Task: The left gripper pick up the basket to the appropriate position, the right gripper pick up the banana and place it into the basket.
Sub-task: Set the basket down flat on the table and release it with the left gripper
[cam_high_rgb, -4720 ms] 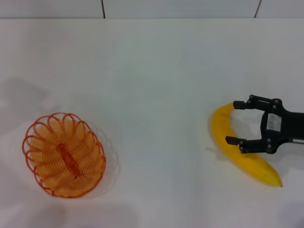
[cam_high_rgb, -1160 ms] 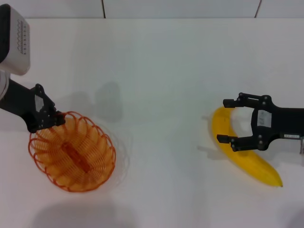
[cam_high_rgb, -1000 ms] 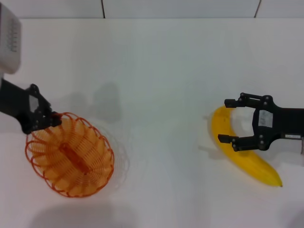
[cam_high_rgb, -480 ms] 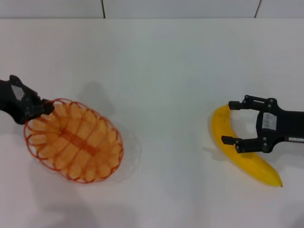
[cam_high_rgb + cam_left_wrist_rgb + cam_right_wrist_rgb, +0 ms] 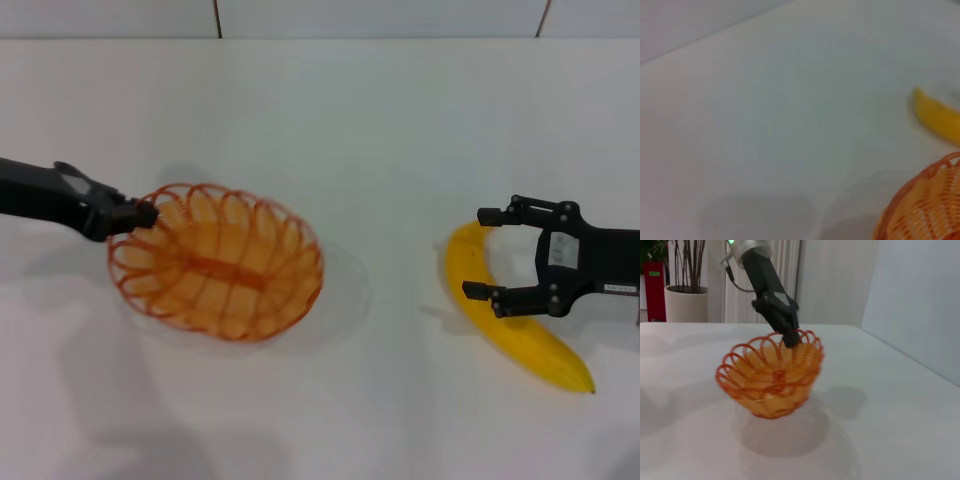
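Right now the left gripper (image 5: 140, 213), fingers pinching the basket (image 5: 222, 262) rim, carries it; the right gripper (image 5: 488, 255), fingers spread, must close on the banana (image 5: 500, 320).

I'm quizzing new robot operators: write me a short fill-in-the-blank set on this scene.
1. The left gripper is shut on the rim of the ____.
2. The right gripper hovers above the banana with its fingers ____.
3. The banana lies on the table, on the robot's ____ side.

Missing words: basket; open; right
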Action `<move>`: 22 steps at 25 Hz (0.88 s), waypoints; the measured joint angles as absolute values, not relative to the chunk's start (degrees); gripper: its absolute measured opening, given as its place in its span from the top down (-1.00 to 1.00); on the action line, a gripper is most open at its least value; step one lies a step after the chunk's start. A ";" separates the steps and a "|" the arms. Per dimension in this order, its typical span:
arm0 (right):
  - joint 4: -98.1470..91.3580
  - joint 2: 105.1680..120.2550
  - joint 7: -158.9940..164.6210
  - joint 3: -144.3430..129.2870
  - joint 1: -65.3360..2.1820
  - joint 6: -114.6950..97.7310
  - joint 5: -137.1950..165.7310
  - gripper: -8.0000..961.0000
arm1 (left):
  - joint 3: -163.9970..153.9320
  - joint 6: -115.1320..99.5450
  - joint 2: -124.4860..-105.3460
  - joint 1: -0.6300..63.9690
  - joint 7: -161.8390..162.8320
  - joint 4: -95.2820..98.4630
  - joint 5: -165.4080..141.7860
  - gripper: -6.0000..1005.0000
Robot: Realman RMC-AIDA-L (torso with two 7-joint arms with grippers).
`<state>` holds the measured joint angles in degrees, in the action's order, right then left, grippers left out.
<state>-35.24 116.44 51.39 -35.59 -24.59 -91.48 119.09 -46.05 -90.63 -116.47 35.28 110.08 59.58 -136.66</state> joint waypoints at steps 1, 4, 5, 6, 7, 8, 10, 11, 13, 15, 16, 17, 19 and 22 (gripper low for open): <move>-35.24 116.44 51.38 -35.59 -24.65 -91.48 119.09 -0.86 | -45.91 -89.63 -116.46 35.53 111.02 58.15 -135.94 0.86; -35.24 116.45 51.43 -35.59 -24.89 -91.50 119.08 -0.86 | -45.64 -87.28 -116.22 36.98 113.16 53.09 -133.95 0.86; -35.24 116.45 51.44 -35.59 -24.97 -91.50 119.08 -0.86 | -45.63 -86.68 -116.07 38.12 113.85 50.57 -133.55 0.86; -35.24 116.46 51.43 -35.59 -25.03 -91.50 119.08 -0.86 | -45.63 -86.34 -116.02 38.88 114.20 48.99 -133.55 0.86; -35.24 116.46 51.44 -35.59 -25.13 -91.50 119.08 -0.86 | -45.63 -86.18 -116.01 39.44 114.41 47.93 -133.57 0.86; -35.24 116.45 51.44 -35.59 -25.30 -91.50 119.08 -0.86 | -45.61 -85.71 -116.01 40.21 114.87 46.47 -133.70 0.86; -35.23 116.46 51.43 -35.59 -25.67 -91.50 119.09 -0.86 | -45.62 -84.85 -116.02 41.16 115.74 44.07 -133.76 0.86; -35.22 116.46 51.44 -35.59 -25.77 -91.49 119.08 -0.86 | -45.75 -84.55 -116.06 41.42 116.23 43.08 -133.85 0.86; -35.17 116.51 51.43 -35.59 -26.06 -91.45 119.09 -0.86 | -46.13 -84.05 -116.12 41.69 117.19 41.61 -134.40 0.86; -35.16 116.51 51.43 -35.59 -26.34 -91.42 119.09 -0.86 | -46.44 -83.44 -116.18 41.99 118.58 40.54 -136.29 0.86; -35.16 116.52 51.44 -35.59 -26.44 -91.41 119.09 -0.86 | -46.46 -83.02 -116.22 42.16 119.52 40.27 -137.88 0.86; -35.15 116.53 51.43 -35.59 -26.47 -91.41 119.09 -0.86 | -46.51 -82.55 -116.23 42.32 120.50 40.13 -139.38 0.86; -35.15 116.53 51.43 -35.59 -26.49 -91.41 119.09 -0.86 | -46.86 -82.10 -116.27 42.48 121.85 40.06 -140.99 0.86; -35.09 116.54 51.43 -35.59 -26.50 -91.40 119.09 -0.86 | -47.48 -81.97 -116.30 42.77 122.75 40.01 -141.16 0.86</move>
